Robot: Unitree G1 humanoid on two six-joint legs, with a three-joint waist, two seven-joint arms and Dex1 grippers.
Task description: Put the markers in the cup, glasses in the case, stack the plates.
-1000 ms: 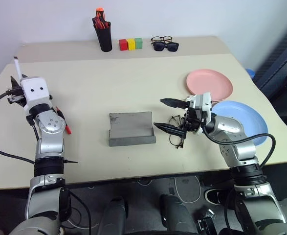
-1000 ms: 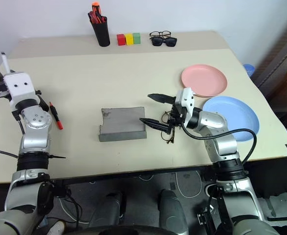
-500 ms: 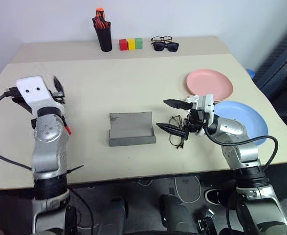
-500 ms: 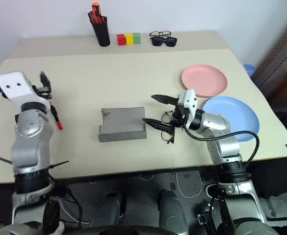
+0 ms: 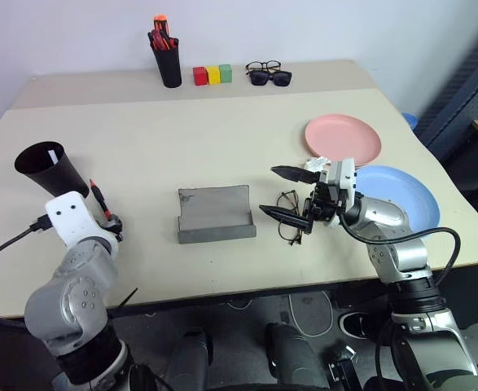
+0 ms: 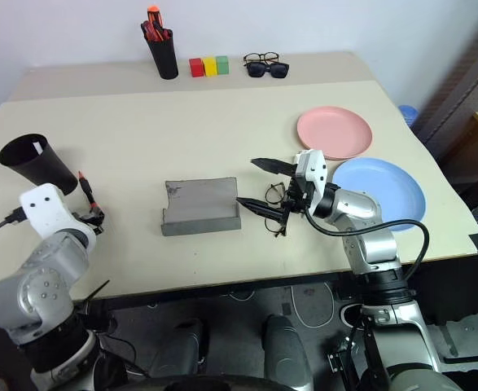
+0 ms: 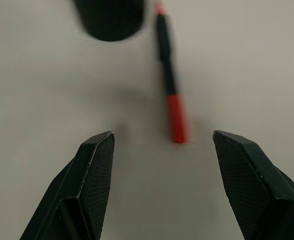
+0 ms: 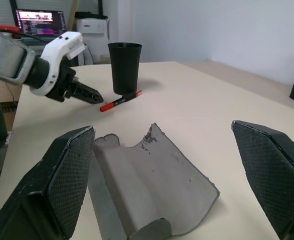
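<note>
Left eye view: white marker now sits in the cup (image 5: 45, 167); my left pincer (image 7: 162, 150) has dropped, open, over the red marker (image 7: 171, 97). Right pincer (image 5: 289, 191) stays wide beside the glasses (image 5: 291, 218).

Office or lab: laptop (image 8: 38, 21), beige table (image 5: 222, 130).

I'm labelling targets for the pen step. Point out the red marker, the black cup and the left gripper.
red marker (image 7: 176, 117): left wrist view, on its red section.
black cup (image 6: 32, 160): right eye view, on its side wall.
left gripper (image 7: 163, 146): left wrist view, midway between its fingertips.
</note>
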